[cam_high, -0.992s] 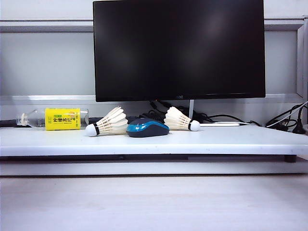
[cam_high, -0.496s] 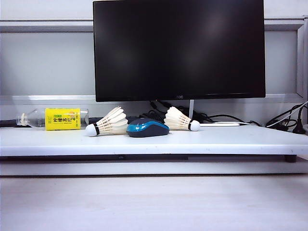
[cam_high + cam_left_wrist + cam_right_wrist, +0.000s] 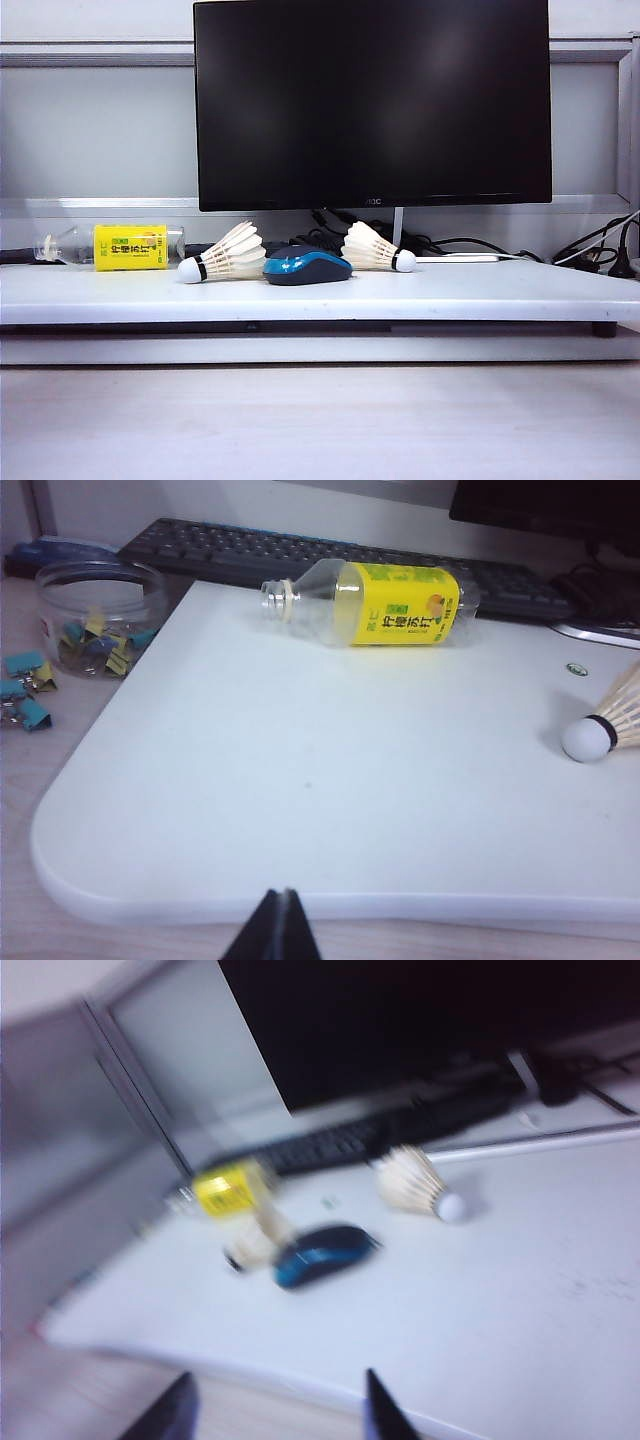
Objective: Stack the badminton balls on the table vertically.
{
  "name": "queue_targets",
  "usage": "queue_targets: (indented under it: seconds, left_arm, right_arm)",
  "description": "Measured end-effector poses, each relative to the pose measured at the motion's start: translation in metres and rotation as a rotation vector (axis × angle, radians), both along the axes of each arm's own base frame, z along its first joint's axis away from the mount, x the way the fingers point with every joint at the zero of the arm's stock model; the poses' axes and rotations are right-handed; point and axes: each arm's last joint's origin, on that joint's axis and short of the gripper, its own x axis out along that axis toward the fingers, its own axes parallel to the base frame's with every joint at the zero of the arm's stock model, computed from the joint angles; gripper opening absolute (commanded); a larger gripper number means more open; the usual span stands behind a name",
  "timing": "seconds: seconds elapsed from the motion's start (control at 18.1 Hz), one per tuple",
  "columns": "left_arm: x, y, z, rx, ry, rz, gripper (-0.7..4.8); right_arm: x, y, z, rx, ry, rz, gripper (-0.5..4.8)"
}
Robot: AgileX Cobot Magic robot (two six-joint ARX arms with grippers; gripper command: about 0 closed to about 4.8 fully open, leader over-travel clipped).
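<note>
Office workstation. A dark monitor point(image 3: 372, 100) stood at upper centre on a white desk point(image 3: 300, 300), with a keyboard point(image 3: 330, 558), computer mouse point(image 3: 307, 267), tangled cables point(image 3: 590, 250) at right, and binder clips point(image 3: 20, 685) beside a clear jar point(image 3: 95, 615).

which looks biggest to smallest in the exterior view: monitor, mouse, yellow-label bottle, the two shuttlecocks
1. monitor
2. bottle
3. mouse
4. left shuttlecock and right shuttlecock: nearly alike, and the right one sits further back, so unranked.
</note>
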Motion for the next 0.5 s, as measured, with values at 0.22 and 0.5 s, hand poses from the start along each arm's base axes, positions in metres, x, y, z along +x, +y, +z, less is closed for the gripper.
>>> queue_targets:
  seconds: [0.22, 0.5]
  left_arm:
    - [0.000, 0.000, 0.000, 0.000, 0.000, 0.000, -0.05]
    - [0.000, 0.000, 0.000, 0.000, 0.000, 0.000, -0.05]
  right_arm:
    - [-0.003, 0.000, 0.033, 0.053, 0.133, -0.003, 2.16]
    - [0.020, 0.000, 0.080, -0.127, 0.285, 0.005, 2.16]
